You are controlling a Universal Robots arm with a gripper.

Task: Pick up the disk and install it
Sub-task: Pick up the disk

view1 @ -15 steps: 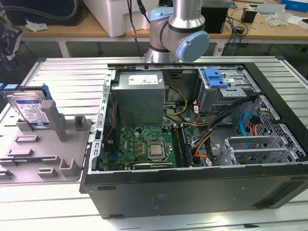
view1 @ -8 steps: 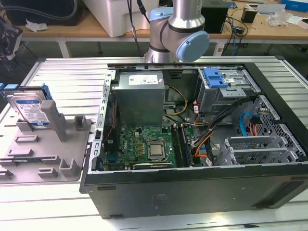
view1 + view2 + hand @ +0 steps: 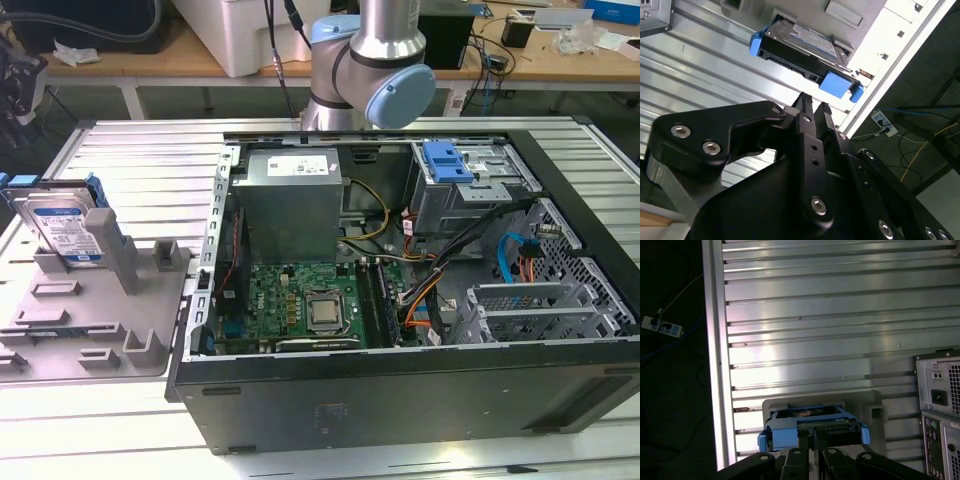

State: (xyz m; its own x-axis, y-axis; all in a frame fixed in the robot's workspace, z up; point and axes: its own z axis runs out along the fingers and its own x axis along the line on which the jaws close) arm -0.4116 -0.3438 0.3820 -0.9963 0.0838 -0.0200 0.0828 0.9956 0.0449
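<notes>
Blue-framed, the disk point(image 3: 805, 42) stood on edge in its grey holder point(image 3: 130, 260), just ahead of my gripper point(image 3: 812, 104), long edge across my approach. The jaws seemed closed, holding nothing.

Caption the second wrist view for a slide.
Gripper lined up with the blue-framed disk, not yet touching it.

open gap between end effector point(image 3: 813, 103) and disk point(image 3: 807, 40).
</notes>
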